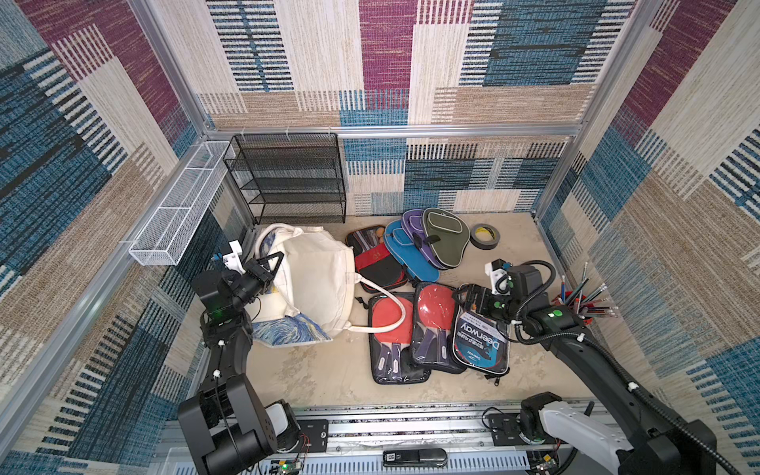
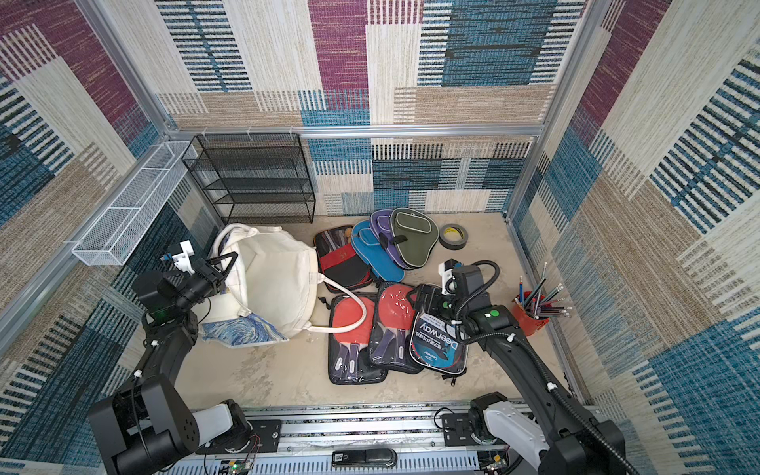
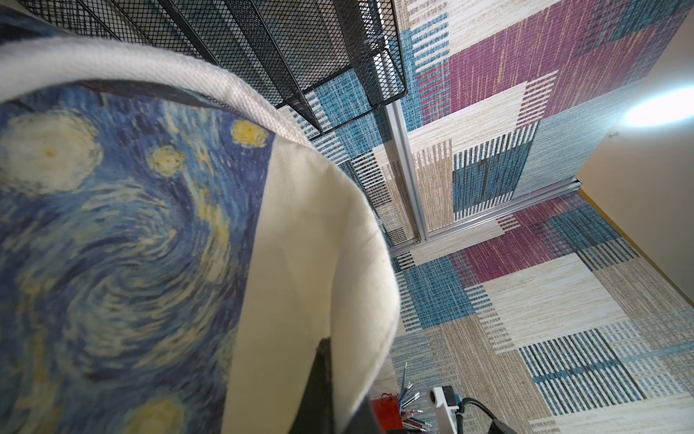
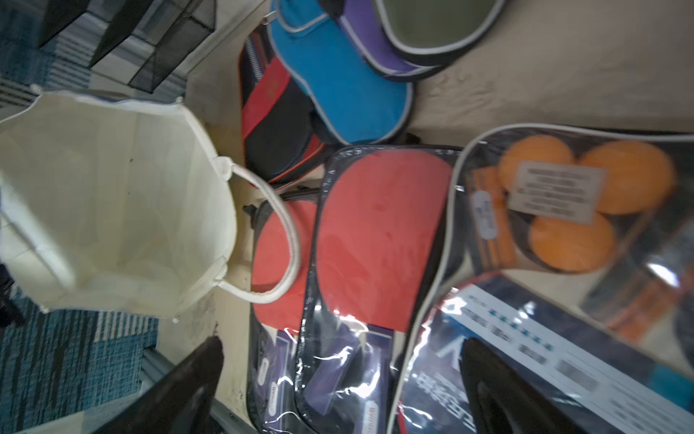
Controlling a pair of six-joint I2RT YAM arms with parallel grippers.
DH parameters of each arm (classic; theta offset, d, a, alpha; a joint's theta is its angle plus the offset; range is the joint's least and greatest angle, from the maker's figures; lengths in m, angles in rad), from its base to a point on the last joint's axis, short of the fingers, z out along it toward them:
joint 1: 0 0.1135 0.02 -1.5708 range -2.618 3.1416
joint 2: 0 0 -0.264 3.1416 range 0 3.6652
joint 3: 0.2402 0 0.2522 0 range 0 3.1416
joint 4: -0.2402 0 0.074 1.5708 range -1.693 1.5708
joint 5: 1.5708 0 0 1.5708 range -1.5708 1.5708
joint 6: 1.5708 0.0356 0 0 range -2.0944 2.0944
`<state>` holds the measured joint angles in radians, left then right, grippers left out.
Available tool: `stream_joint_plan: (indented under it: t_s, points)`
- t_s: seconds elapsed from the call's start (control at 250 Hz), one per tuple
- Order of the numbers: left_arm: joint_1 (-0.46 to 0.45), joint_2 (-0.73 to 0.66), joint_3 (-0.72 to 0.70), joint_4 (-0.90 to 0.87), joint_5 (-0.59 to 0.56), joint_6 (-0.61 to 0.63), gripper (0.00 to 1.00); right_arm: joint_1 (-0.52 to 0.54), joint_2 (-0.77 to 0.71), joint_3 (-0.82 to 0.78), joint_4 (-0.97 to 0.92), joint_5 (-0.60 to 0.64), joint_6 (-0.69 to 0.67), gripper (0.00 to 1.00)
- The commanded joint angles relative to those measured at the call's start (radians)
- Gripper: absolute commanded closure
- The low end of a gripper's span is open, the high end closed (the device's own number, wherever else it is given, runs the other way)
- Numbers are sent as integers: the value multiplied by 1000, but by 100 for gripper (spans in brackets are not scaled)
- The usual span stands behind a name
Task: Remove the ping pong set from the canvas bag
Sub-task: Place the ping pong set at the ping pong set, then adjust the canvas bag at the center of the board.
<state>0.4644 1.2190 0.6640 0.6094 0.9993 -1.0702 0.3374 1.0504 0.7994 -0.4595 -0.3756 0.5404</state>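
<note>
The cream canvas bag lies on its side at the left of the floor, mouth toward the right. My left gripper is shut on the canvas bag's rim, with cloth pinched between the fingers. A clear ping pong set with a blue "Deerway" card and orange balls lies on the floor outside the bag. My right gripper hovers open just over its upper end, holding nothing. The bag's inside looks bare.
Two clear packs of red paddles lie beside the Deerway set, with a bag handle draped over one. Behind lie a red-black case, blue, purple and green paddle cases and a tape roll. Black mesh shelf, white wire basket, red pencil cup.
</note>
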Motion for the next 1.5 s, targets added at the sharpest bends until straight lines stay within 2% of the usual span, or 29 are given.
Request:
stream_joint_plan:
  t_s: [0.0, 0.28, 0.424, 0.792, 0.904, 1.208, 1.496]
  points:
    - [0, 0, 0, 47, 3, -6, 100, 94, 88, 41, 185, -40, 8, 0]
    - [0, 7, 2, 67, 5, -19, 100, 288, 398, 198, 407, -39, 19, 5]
    - [0, 9, 1, 73, 5, -23, 100, 345, 546, 286, 466, -58, 19, 7]
    - [0, 14, 3, 79, 8, -28, 100, 435, 859, 483, 562, -116, 44, 23]
    - [0, 16, 3, 83, 8, -28, 100, 448, 919, 511, 582, -133, 58, 26]
    - [0, 15, 2, 85, 9, -28, 100, 451, 1011, 516, 612, -105, 60, 27]
    - [0, 11, -4, 94, 10, -34, 100, 452, 1124, 590, 627, -112, 68, 30]
